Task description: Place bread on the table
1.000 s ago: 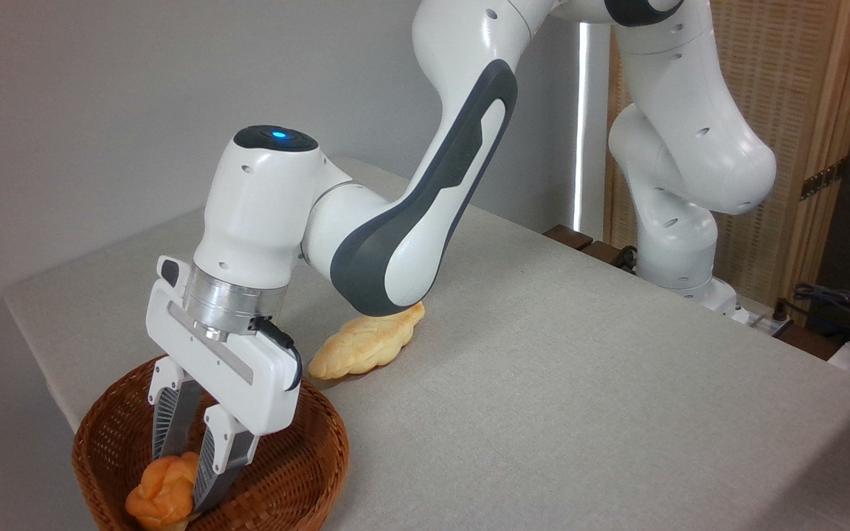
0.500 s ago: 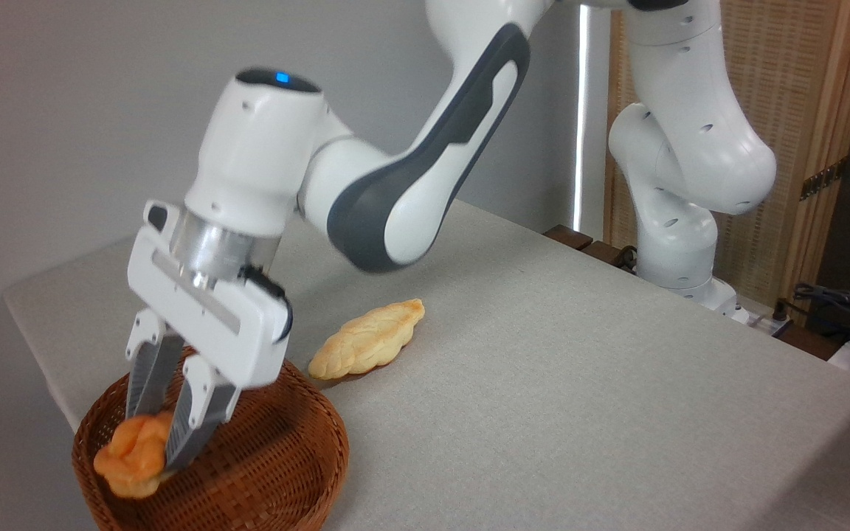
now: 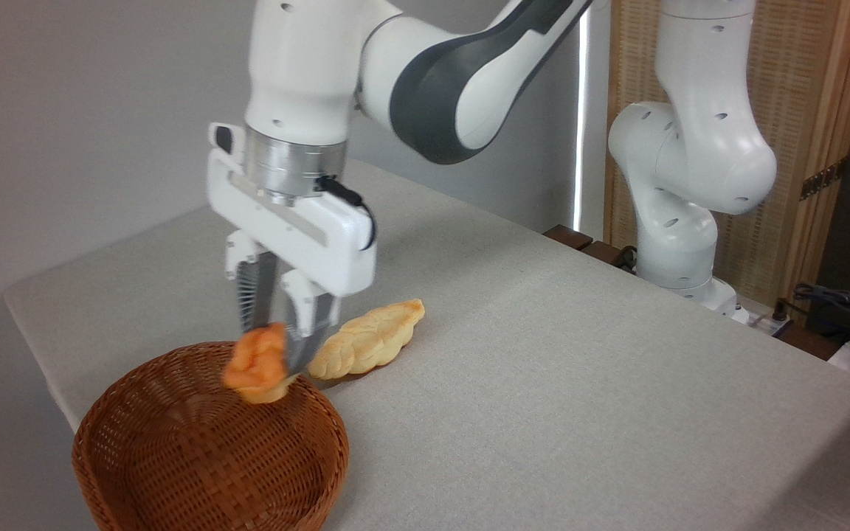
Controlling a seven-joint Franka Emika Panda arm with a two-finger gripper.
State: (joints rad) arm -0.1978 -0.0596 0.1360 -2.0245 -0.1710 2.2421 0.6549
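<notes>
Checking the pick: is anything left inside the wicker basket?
The basket shows only bare weave; its near inner wall is hidden by the rim. The bun hangs above it in the gripper.

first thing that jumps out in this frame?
The white gripper at centre left, shut on a small orange knotted bun held in the air over the far rim of the brown wicker basket. Right beside it, a paler braided loaf lies on the grey table.
</notes>
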